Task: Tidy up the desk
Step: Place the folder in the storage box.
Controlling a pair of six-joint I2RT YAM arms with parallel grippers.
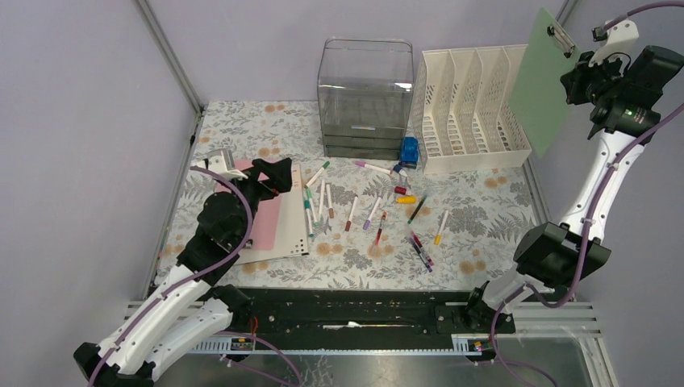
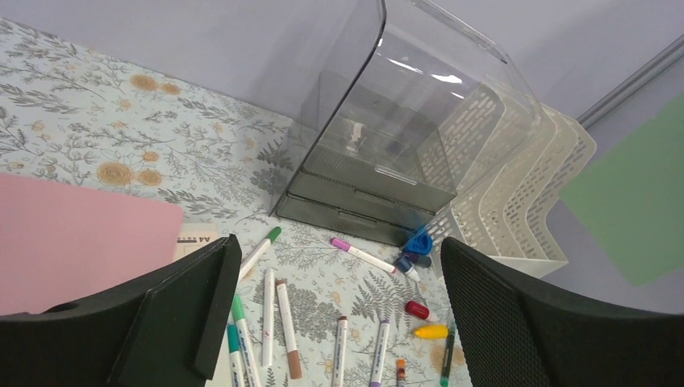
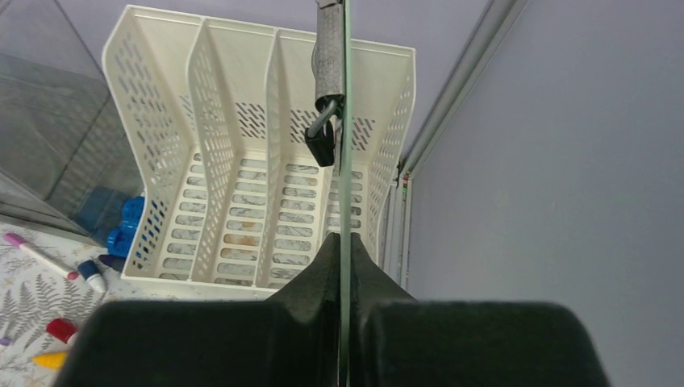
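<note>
left gripper (image 1: 273,175): jaws spread wide, held nothing
right gripper (image 1: 577,79): pinched green clipboard (image 1: 540,89) edge, above file rack (image 1: 468,105)
desk (image 1: 484,218): long axis ran left-right, black rail (image 1: 363,310) near

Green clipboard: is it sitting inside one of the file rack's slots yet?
No, the right gripper holds the green clipboard in the air over the white file rack, with no divider covering it.

A robot lab cell: plain walls (image 1: 72,121), black mounting rail (image 1: 363,318).
</note>
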